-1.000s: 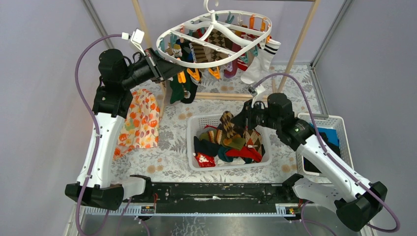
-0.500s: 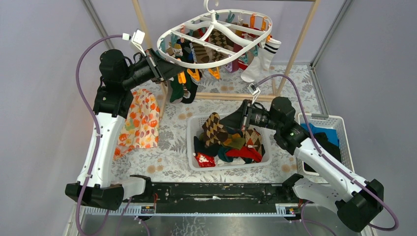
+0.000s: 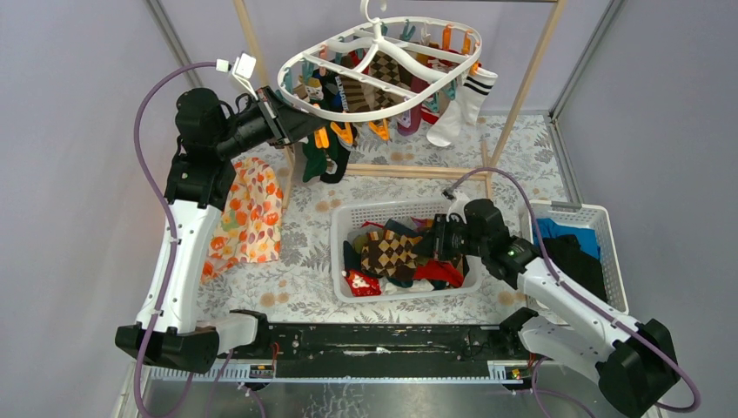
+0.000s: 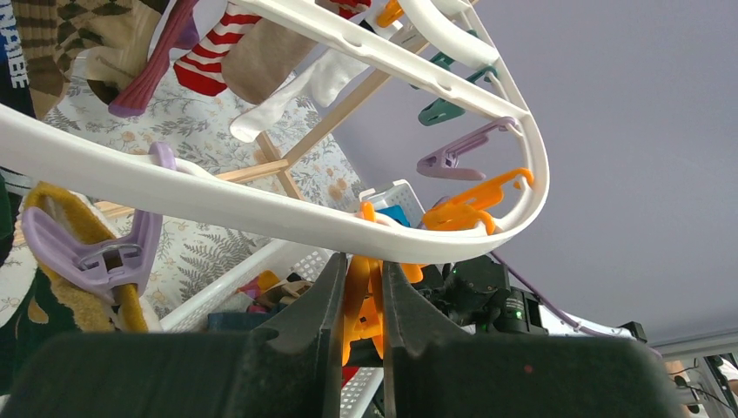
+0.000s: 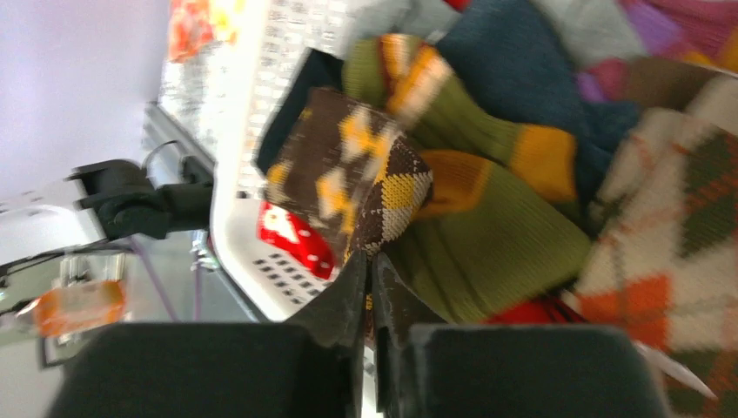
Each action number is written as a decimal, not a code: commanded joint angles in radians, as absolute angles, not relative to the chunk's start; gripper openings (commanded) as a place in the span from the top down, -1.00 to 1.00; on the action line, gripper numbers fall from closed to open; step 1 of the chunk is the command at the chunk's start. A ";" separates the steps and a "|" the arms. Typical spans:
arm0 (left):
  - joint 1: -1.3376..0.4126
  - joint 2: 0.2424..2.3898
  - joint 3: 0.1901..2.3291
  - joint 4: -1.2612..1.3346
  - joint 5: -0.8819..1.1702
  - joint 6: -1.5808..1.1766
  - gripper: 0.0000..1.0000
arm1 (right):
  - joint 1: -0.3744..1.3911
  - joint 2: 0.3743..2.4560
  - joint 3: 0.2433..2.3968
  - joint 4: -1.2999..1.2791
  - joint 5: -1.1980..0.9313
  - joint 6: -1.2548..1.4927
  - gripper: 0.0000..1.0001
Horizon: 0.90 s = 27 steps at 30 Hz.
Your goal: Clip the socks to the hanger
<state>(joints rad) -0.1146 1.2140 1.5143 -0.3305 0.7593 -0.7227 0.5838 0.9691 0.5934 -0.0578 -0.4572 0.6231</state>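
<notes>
Argyle sock (image 5: 348, 170) in right end effector (image 5: 368, 272)

Looks like a robotics lab cell, dressed up as a laundry corner. Closed in by plain lilac-grey panels (image 3: 70, 131) on metal posts (image 3: 585, 61). Fitted with two white-and-black arms (image 3: 178, 252) bolted to a black rail (image 3: 374, 340) at the table (image 3: 305, 261) edge, trailing purple cables (image 3: 137, 126). Furnished like a home: floral table cover, white plastic baskets (image 3: 405, 294), wooden rack (image 3: 522, 87), hanger (image 3: 379, 65) hung with socks (image 3: 313, 161).
</notes>
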 commanded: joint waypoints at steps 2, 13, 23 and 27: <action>-0.101 1.189 1.499 -0.288 0.775 -0.716 0.88 | 0.576 0.885 0.683 -0.334 -0.147 0.389 0.38; -0.097 1.194 1.499 -0.278 0.783 -0.727 0.88 | 0.915 0.971 0.917 -0.399 0.147 0.110 -0.40; -0.093 1.189 1.502 -0.286 0.787 -0.726 0.88 | 1.175 1.258 0.992 -0.290 0.318 -0.132 -0.16; -0.091 1.189 1.505 -0.287 0.790 -0.726 0.88 | 1.178 1.312 0.978 -0.244 0.289 -0.153 -0.16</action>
<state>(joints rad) -0.1024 1.2064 1.5066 -0.3279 0.7677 -0.7235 1.1660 1.2919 0.9470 -0.3355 0.2531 -0.0795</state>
